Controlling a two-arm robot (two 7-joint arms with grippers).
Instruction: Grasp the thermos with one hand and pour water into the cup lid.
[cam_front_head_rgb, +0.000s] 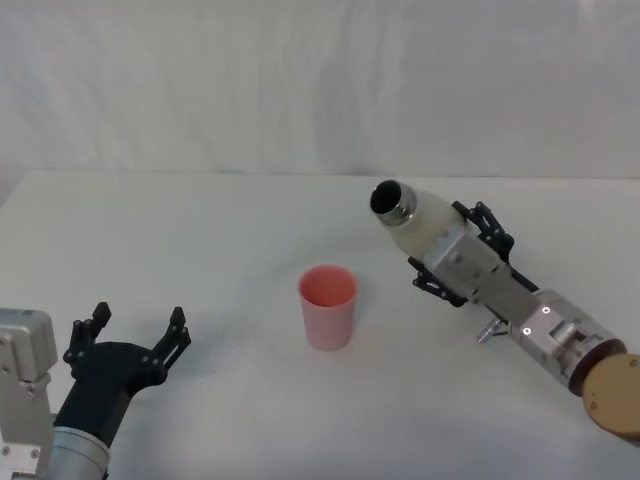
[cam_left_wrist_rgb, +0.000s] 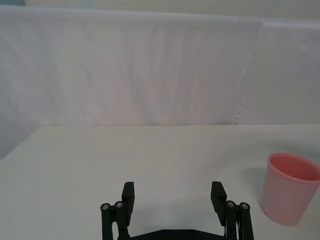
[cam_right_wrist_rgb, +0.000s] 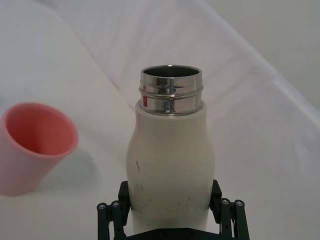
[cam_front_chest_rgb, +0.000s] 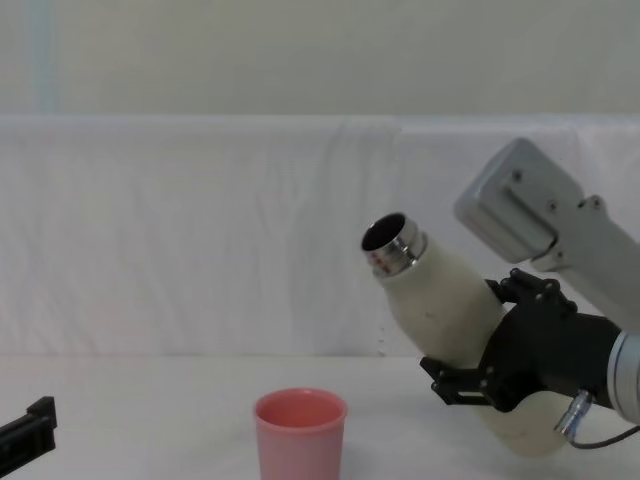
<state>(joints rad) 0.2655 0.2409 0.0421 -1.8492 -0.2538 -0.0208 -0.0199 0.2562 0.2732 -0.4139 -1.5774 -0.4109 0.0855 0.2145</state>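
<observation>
My right gripper (cam_front_head_rgb: 455, 250) is shut on the cream-white thermos (cam_front_head_rgb: 420, 222) and holds it above the table, tilted with its open steel neck (cam_front_chest_rgb: 392, 245) pointing up and to the left. The neck is above and to the right of the pink cup lid (cam_front_head_rgb: 327, 306), which stands upright on the white table. In the right wrist view the thermos (cam_right_wrist_rgb: 170, 165) sits between the fingers (cam_right_wrist_rgb: 112, 215), with the cup lid (cam_right_wrist_rgb: 32, 145) off to one side. My left gripper (cam_front_head_rgb: 135, 335) rests open near the table's front left, apart from the cup lid (cam_left_wrist_rgb: 290, 187).
The white table (cam_front_head_rgb: 200, 230) runs back to a white cloth backdrop (cam_front_chest_rgb: 200, 230). Nothing else stands on it. Bare surface lies around the cup lid on all sides.
</observation>
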